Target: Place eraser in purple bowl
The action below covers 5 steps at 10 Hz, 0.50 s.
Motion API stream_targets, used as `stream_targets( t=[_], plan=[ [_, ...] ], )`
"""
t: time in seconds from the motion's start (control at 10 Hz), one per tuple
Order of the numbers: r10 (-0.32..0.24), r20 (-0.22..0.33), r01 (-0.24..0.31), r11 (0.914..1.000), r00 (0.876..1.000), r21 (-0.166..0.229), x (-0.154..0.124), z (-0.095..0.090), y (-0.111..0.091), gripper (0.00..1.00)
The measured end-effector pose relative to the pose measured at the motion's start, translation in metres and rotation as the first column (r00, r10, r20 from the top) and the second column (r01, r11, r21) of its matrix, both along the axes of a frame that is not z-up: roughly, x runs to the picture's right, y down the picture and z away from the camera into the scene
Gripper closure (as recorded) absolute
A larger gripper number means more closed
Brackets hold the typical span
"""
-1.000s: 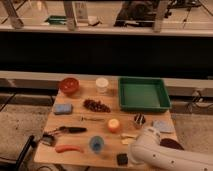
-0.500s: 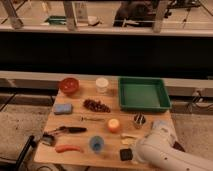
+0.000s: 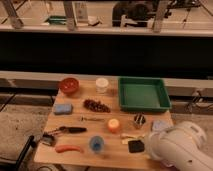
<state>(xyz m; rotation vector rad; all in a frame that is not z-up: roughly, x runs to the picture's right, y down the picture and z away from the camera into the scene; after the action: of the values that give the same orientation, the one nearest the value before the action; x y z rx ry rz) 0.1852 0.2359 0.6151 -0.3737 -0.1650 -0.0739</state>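
Observation:
The eraser, a small flat black block, is above the front right of the wooden table. It sits right against the left end of my white arm. The gripper is at that end of the arm, holding the eraser. The arm's bulk covers little of it. The purple bowl is hidden behind the arm at the table's front right corner.
A red-orange bowl, a white cup and a green tray stand at the back. Blue-grey sponges, a brown cluster, an orange ball, a black-handled tool and a blue cup lie around.
The eraser has shifted right and up, together with the arm's end. The arm now covers the reddish bowl seen at the front right a second ago.

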Motion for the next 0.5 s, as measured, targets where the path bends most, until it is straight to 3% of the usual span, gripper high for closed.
stream_targets(
  t=[0.5],
  plan=[
    [0.105,-0.105,-0.103,0.9944,0.989,0.024,0.086,0.019,-0.004,1.0]
  ],
)
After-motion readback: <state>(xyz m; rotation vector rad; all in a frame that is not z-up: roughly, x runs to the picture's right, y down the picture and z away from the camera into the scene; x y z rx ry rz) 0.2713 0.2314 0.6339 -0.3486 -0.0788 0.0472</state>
